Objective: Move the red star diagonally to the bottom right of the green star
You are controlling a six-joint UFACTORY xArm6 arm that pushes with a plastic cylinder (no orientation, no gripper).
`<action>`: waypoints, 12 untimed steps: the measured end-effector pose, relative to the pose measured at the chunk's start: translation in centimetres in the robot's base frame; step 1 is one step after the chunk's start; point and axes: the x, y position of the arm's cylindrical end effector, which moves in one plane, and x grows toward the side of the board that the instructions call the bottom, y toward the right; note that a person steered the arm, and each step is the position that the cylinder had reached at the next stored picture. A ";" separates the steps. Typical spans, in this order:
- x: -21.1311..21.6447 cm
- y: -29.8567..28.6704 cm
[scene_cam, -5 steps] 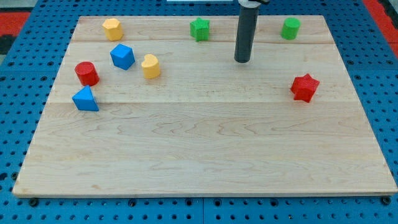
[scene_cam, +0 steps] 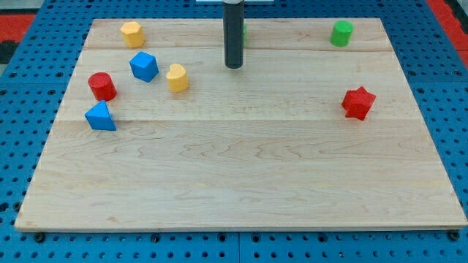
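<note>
Camera view shows my tip (scene_cam: 233,67) down on the board near the view's top, middle; it's a bare rod, nothing to open or close, holding nothing, touching no block. Landmark = the green star (scene_cam: 243,31), mostly hidden behind the rod, only a sliver of green shows at the rod's right edge; my tip sits just below it toward the view's bottom. Red star (scene_cam: 358,102) is well apart from the green star, far off to the view's right and lower, untouched, so the task looks not started. It already lies down-right of the green star but far out; likely needs pushing toward the view's left to end up diagonally close. Tip is on the wrong side for that push, would have to go round to the red star's right. Other blocks: green cylinder (scene_cam: 341,33) right of the green star, yellow heart-like block (scene_cam: 176,77), blue cube (scene_cam: 144,66), yellow hexagon (scene_cam: 131,33), red cylinder (scene_cam: 102,86) and blue triangle (scene_cam: 100,117) all left of it, out of the way. Wooden board (scene_cam: 241,183) otherwise bare.
</note>
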 end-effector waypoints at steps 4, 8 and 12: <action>-0.3 24.0; 8.4 28.1; 8.1 20.4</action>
